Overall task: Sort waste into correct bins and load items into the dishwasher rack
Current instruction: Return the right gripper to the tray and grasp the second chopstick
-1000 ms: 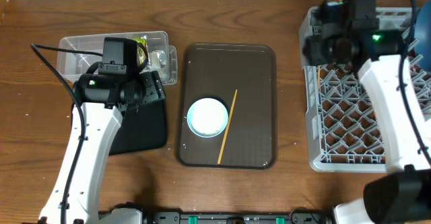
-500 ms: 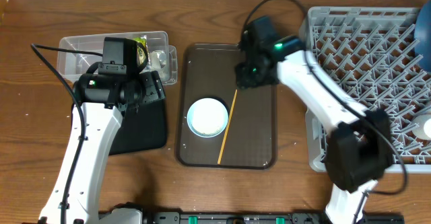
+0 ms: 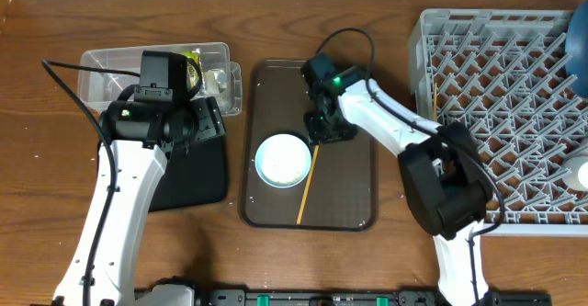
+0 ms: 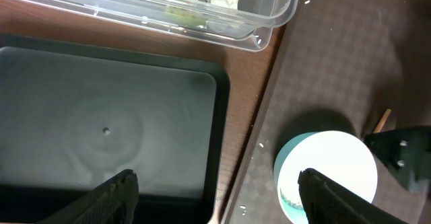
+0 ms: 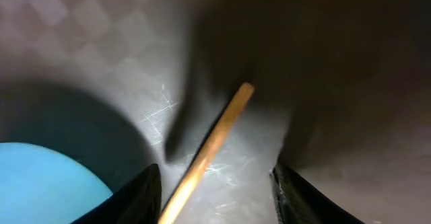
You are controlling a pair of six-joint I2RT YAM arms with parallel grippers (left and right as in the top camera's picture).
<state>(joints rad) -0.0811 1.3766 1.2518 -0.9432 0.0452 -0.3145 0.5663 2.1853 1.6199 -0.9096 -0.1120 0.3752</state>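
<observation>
One wooden chopstick (image 3: 310, 175) lies slanted on the brown serving tray (image 3: 354, 95), beside the white-and-light-blue bowl (image 3: 283, 159). My right gripper (image 3: 323, 130) hangs low over the chopstick's far end. In the right wrist view the gripper (image 5: 215, 197) is open, and the chopstick (image 5: 210, 146) passes between its fingers, close to the left one. The left gripper (image 3: 204, 122) hovers open above the black tray (image 3: 188, 177), with nothing between its fingers (image 4: 108, 196). The clear tub (image 3: 110, 67) holds the yellow-green wrapper (image 3: 193, 65) and white paper (image 3: 217, 78). The grey rack (image 3: 501, 113) stands on the right.
A blue bowl (image 3: 581, 53) shows at the rack's right edge. A few white rice grains (image 4: 241, 207) lie at the brown tray's left rim. The clear tub's corner (image 4: 269, 22) overlaps the strip of wood between the two trays.
The right arm has swung from the rack over to the brown tray and come down over the chopstick's far end. The left arm has not moved.
</observation>
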